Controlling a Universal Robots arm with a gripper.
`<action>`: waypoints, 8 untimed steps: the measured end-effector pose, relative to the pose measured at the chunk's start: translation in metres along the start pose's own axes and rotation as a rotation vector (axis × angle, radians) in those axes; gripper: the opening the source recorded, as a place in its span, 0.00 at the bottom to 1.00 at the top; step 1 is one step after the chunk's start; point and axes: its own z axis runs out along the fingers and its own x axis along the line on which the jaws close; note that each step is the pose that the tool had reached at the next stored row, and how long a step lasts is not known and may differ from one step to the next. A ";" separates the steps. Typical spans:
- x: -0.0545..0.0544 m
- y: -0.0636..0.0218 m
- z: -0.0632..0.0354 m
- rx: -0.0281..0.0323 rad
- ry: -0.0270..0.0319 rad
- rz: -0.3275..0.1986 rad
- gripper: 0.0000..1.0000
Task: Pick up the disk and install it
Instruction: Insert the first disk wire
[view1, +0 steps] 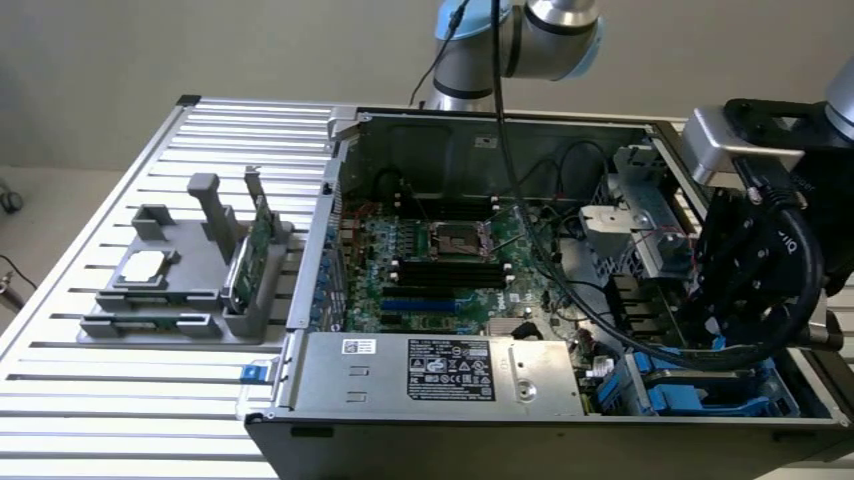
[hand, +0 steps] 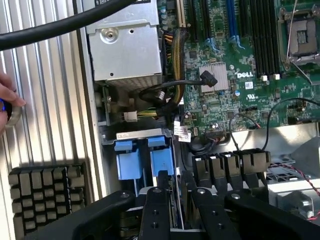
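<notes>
Evidently the jaws stand narrow, low in the computer case (view1: 339, 200) and right against the disk (hand: 162, 159) — whether they pinch it I cannot tell. Its blue carrier sits end-on in the drive bay beside the motherboard (hand: 225, 95), probably lined up to slide home; a person's hand (hand: 7, 97) rests on the slatted tabletop (hand: 47, 75).

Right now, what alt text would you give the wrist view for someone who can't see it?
The black tool hangs close over blue brackets in an open computer's drive bay. Beyond lie a green motherboard and a silver metal box; a person's hand shows at the edge.
</notes>
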 end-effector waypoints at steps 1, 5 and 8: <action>0.000 0.0000 0.0000 0.0001 -0.0008 0.017 0.25; 0.000 0.0000 0.0000 0.0006 -0.0037 0.082 0.25; 0.000 0.0000 0.0000 0.0009 -0.0060 0.133 0.25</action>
